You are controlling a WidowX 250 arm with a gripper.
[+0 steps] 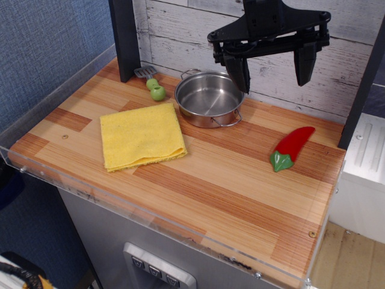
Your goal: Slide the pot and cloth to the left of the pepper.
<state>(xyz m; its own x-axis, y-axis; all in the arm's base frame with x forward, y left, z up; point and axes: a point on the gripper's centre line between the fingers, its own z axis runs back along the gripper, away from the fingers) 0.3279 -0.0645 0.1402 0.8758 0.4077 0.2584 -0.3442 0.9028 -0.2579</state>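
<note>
The shiny steel pot point(209, 99) stands upright and empty at the back middle of the wooden table point(198, 180). The yellow cloth point(142, 136) lies flat just left and in front of it, its right edge touching or nearly touching the pot. The red pepper point(291, 148) with its green stem cap lies to the right, stem toward the front. My black gripper point(274, 75) hangs open and empty above the table, behind and to the right of the pot, between pot and pepper.
A small grey spatula with a light-green handle lies behind the cloth by a dark post point(124, 39). A clear acrylic rim edges the table's left and front. A white plank wall stands behind.
</note>
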